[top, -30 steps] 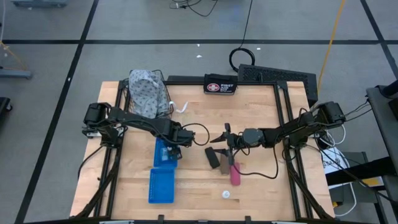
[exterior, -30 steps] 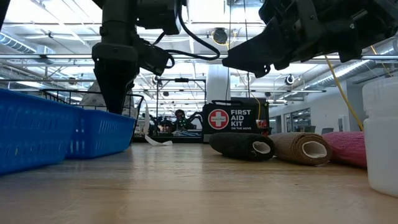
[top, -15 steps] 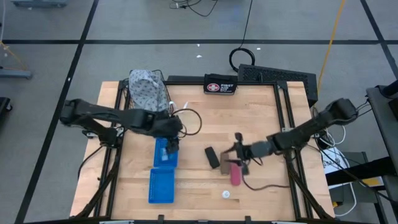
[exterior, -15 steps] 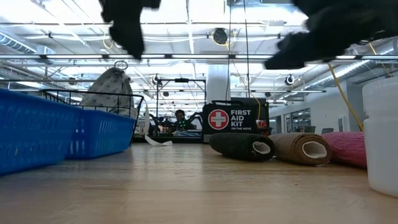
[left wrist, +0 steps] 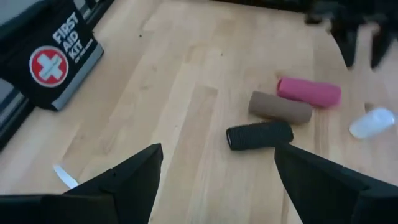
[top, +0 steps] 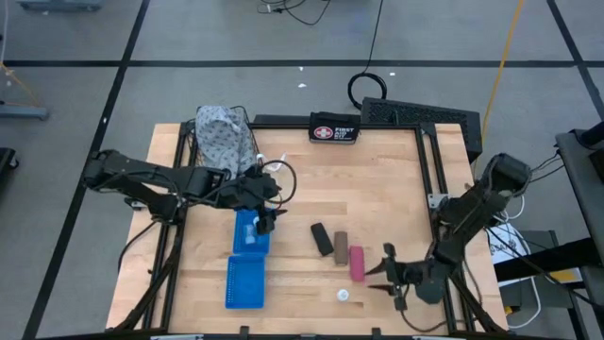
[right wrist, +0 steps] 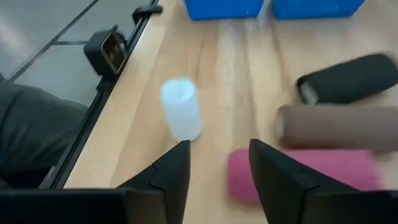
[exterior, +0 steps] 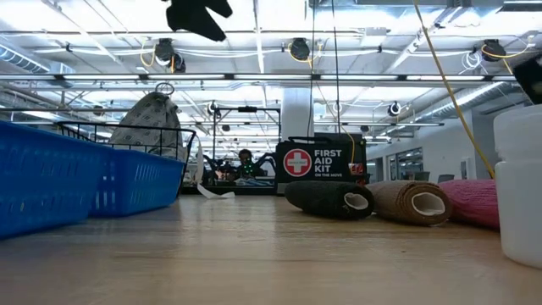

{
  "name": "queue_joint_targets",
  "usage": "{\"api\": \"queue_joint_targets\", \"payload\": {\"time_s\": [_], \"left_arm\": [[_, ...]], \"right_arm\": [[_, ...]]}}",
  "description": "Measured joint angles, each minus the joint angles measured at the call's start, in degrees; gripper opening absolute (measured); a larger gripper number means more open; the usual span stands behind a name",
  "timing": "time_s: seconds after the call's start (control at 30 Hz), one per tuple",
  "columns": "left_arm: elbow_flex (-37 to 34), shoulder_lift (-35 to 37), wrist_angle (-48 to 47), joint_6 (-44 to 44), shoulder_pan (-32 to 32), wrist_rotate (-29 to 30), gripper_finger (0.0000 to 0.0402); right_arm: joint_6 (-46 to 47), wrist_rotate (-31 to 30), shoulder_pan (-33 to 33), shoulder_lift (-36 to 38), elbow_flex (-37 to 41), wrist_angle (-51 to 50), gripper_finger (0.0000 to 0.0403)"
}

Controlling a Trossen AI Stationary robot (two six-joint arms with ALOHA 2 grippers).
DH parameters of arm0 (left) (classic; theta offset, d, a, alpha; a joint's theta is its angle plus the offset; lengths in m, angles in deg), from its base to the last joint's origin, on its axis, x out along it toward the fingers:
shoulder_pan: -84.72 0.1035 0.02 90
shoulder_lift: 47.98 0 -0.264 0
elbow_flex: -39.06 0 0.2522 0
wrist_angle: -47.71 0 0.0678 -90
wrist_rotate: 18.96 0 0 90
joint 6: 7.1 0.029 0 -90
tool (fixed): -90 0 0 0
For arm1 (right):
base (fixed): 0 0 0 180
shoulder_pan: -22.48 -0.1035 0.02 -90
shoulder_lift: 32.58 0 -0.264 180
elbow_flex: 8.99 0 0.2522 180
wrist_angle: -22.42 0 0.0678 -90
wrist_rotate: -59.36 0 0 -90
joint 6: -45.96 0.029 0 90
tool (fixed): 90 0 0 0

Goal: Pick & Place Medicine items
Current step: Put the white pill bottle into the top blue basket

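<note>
On the table lie three rolls side by side: one black (top: 323,238), one brown (top: 340,243), one pink (top: 357,263). One white bottle (top: 343,295) stands near them. Two blue bins (top: 245,282) sit left; one first-aid pouch (top: 335,130) sits far.

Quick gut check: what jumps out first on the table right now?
Three rolls lie side by side mid-table: black roll, brown roll, pink roll, with a small white bottle nearer the front edge. The right gripper hovers open beside them; the left gripper hangs open over the blue bins.
</note>
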Motion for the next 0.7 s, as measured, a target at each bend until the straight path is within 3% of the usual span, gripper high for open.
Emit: {"api": "queue_joint_targets", "payload": {"time_s": [0.37,0.53,0.7], "left_arm": [[0.0,0.06,12.89,-5.07,0.65,-0.66,0.0307],[0.0,0.04,15.68,-5.42,0.65,-0.67,0.0317],[0.0,0.04,16.12,-5.47,0.65,-0.68,0.0317]], "right_arm": [[-11.71,2.85,0.42,-19.62,-0.01,25.49,0.028],[-16.66,3.32,3.61,-25.27,-0.85,33.07,0.0273],[-19.72,11.0,6.92,-29.58,-3.76,35.72,0.0247]]}}
